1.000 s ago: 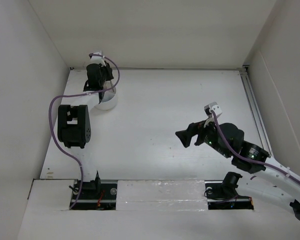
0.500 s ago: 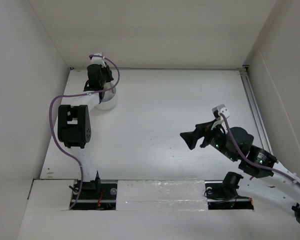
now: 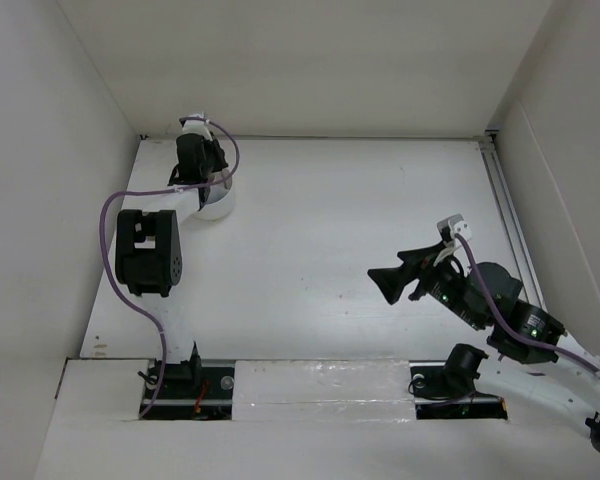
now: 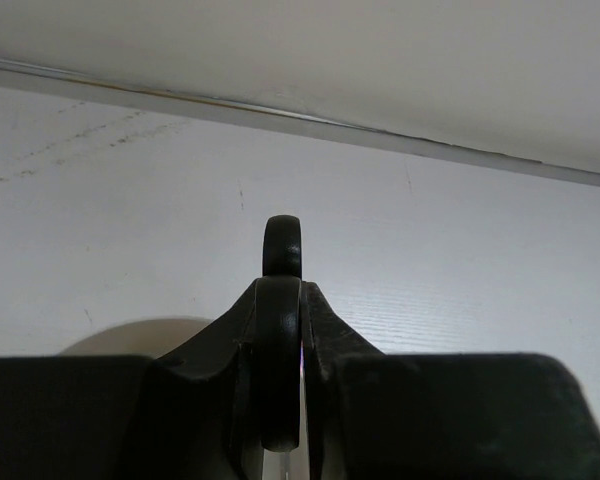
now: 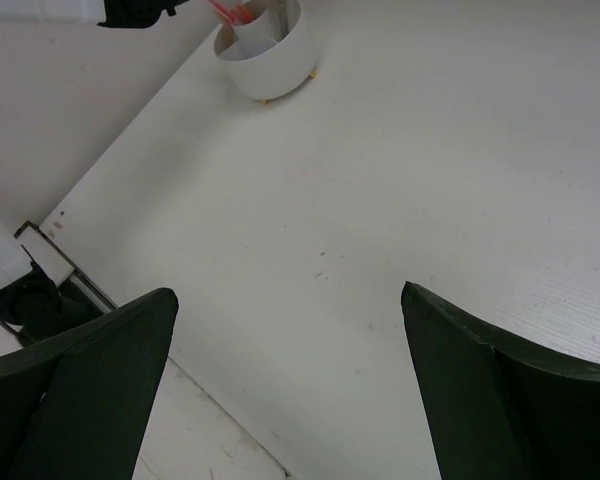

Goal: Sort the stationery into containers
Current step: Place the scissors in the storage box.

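Note:
The round white tub stands at the table's far left. In the right wrist view the tub holds red and pink pens upright. My left gripper hovers over the tub's far side. In its wrist view the left gripper is shut on the black handle ring of the scissors, seen edge-on. A pale curved part of the tub shows below it. My right gripper is open and empty above the bare table at the near right, also in its own view. The other stationery in view is in the tub.
White walls close the table on the left, back and right; the left gripper is near the back wall. A rail runs along the right edge. A raised white strip lies at the near edge between the arm bases.
My right gripper has drawn back toward the near right, still open and empty. My left gripper has come down slightly with the scissors.

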